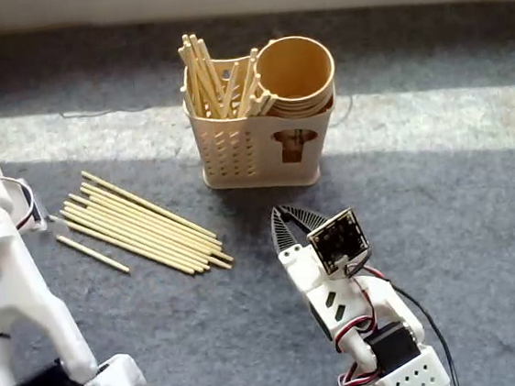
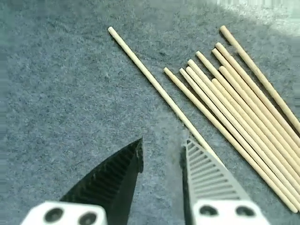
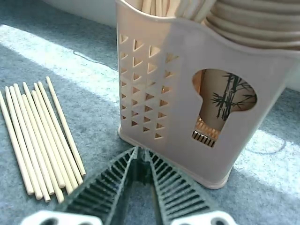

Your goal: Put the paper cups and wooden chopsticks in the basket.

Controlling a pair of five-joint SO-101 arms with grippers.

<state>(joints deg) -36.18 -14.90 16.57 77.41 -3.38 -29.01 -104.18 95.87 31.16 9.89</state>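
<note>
- The basket (image 1: 244, 148) was seen as a pale beige plastic tub, upright, its wall pierced with rows of small triangular holes and one keyhole-shaped cutout
- A nested stack of paper cups (image 1: 296, 74) was held in one end of the basket; the cups were tan and round, with their rolled rims layered one over another, and a dark bamboo drawing was shown on a cup side through the cutout
- A bunch of wooden chopsticks (image 1: 213, 78) was stood on end in the other end of the basket, just beside the cups and leaning above the rim
- More loose chopsticks (image 1: 141, 225) were laid flat on the grey carpet (image 1: 445, 219) near the basket, off its chopstick end and apart from it; they were thin, round, pale sticks of bare wood, packed side by side
- One single chopstick (image 2: 140, 63) was left just beyond that bundle, on the side away from the basket
- The left gripper (image 2: 163, 143) was held low over the single chopstick, its ridged jaws parted and nothing between them
- The right gripper (image 3: 140, 151) was pointed at the foot of the basket, near its cutout side, with its ridged jaws closed tip to tip and nothing gripped
</note>
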